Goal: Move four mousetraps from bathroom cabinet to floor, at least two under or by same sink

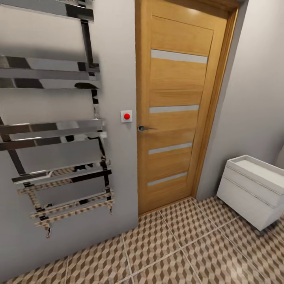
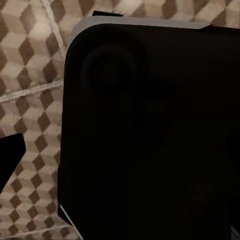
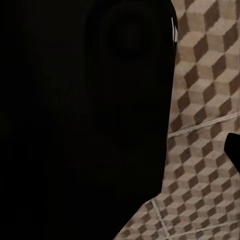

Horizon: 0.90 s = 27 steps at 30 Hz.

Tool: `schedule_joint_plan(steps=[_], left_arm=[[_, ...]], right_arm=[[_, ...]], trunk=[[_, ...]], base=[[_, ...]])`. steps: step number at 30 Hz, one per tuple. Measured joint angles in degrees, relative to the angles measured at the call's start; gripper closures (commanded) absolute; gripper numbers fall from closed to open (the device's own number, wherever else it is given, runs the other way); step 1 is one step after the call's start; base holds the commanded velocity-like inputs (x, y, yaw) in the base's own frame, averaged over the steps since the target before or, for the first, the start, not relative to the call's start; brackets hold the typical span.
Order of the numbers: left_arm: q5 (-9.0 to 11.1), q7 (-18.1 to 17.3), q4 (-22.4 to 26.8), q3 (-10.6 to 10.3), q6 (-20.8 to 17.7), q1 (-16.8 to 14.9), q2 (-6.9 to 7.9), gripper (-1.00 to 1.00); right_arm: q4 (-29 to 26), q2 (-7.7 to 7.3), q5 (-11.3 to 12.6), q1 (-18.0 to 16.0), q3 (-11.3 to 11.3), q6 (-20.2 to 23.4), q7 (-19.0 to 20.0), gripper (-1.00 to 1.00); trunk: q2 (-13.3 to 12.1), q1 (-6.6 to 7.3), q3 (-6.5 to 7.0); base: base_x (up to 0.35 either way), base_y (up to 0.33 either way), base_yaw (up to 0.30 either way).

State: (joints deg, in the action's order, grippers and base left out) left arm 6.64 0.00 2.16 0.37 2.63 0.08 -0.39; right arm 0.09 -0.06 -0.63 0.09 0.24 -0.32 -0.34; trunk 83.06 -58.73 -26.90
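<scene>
From where I stand, the head view looks down on a closed orange-brown wooden door (image 1: 177,106) with four pale horizontal glass strips and a dark metal lever handle (image 1: 145,128), set in a grey wall and filling the centre of the frame. Just left of the door frame, on the wall, sits a small white square switch with a round red button (image 1: 126,116). Further left, taking up the whole left side of the frame, a chrome ladder-style towel rail (image 1: 55,130) hangs on the wall, its flat bars mirroring the floor pattern. At the right edge, lower down, the corner of a squarish white two-drawer cabinet on wheels stands against the right-hand wall, well apart from the door. The bathroom floor of large tiles printed with brown, beige and white cubes and pale grout lines (image 1: 189,244) spreads across the bottom of the frame. In both wrist views a large dark rounded body of the robot blocks most of the picture, with the same cube-patterned tiles around it; a black tip juts in at the frame edge in each, but I cannot tell how far open either claw is, nor whether it has hold of anything.
</scene>
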Motion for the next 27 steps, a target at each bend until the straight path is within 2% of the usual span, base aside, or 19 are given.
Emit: schedule_joint_plan(steps=[27], left_arm=[[0.02, 0.0, 0.0, 0.07, 0.0, 0.0, 0.02, -1.0]], right_arm=[[0.0, 0.0, 0.08, 0.0, -0.06, 0.0, -0.05, -1.0]], trunk=[[0.0, 0.0, 0.0]], base=[[0.0, 0.0, 0.277]])
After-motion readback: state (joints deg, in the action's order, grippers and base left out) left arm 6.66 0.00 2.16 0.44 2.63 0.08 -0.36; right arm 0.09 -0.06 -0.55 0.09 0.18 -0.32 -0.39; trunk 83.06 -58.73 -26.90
